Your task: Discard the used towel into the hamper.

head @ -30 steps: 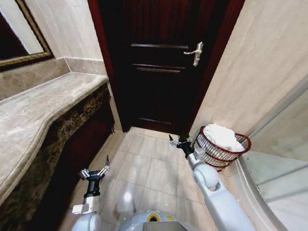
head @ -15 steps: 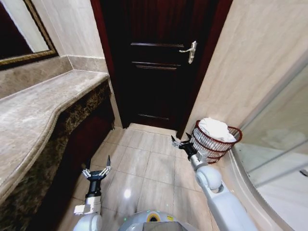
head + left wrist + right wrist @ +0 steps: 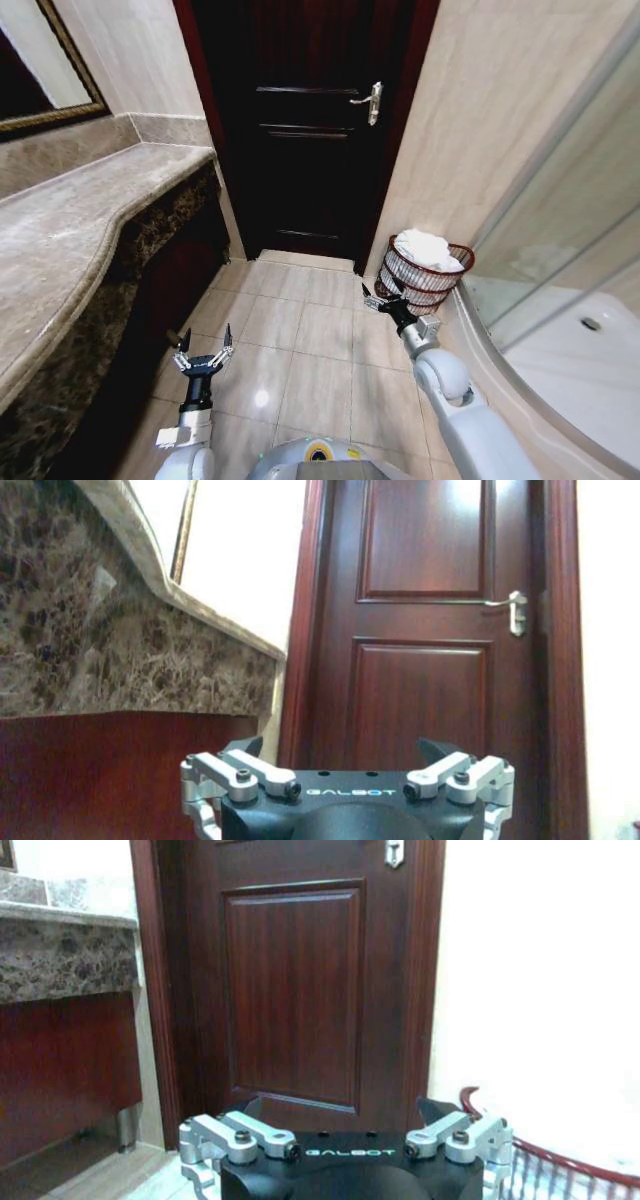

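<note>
Head view swung right; towel (image 3: 428, 248) stays in hamper (image 3: 420, 288).

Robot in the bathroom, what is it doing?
Nothing is being carried. The white crumpled towel already lies in the round reddish-brown wire hamper, by the dark wooden door. The right gripper hovers beside the hamper, fingers open and empty. The left gripper hangs low over the tiled floor, open too.

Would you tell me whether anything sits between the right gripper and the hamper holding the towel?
Nothing visible does: the open right gripper hangs just beside the hamper, with the white towel already inside.
</note>
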